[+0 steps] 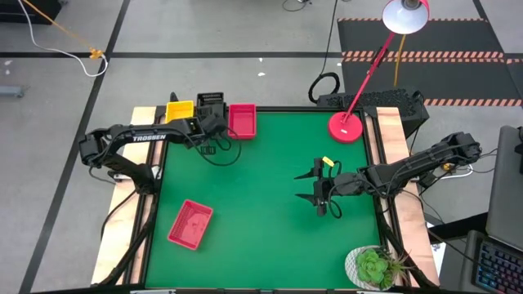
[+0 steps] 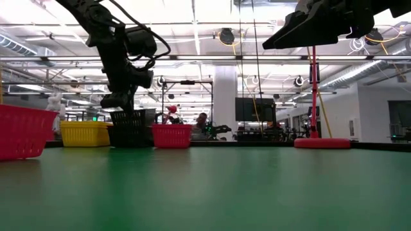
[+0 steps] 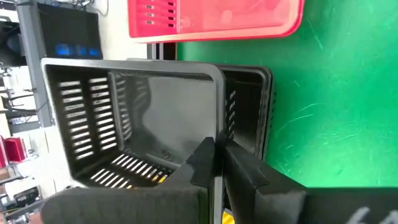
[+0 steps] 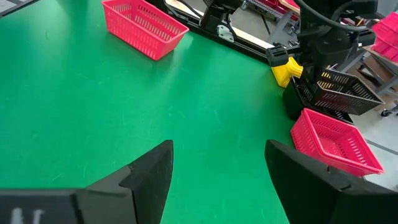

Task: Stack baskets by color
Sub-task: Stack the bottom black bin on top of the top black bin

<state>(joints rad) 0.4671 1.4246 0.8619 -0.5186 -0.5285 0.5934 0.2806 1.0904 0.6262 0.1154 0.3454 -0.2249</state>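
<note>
We see the left pincer pinched narrow on the near wall of a black slotted plastic basket, its two fingers pressed on either side of the rim. Both wrist views show how things stand: this basket sits tilted inside a second black slotted basket, not fully seated. From above we only make out the left pincer over a dark stack at the far edge of the green surface. The low view shows the black stack standing between a yellow slotted plastic basket and a pink-red slotted plastic basket, all in a row.

In the high view the yellow basket lies to the left of the stack and the pink-red one to the right. Another pink-red slotted basket lies alone near the front left of the surface, well apart from the row.

The right pincer hangs wide and empty above the middle right of the surface; the right wrist view shows its fingers spread apart over bare green. A round red lamp base stands at the far right, and a potted green plant sits at the near right corner.
</note>
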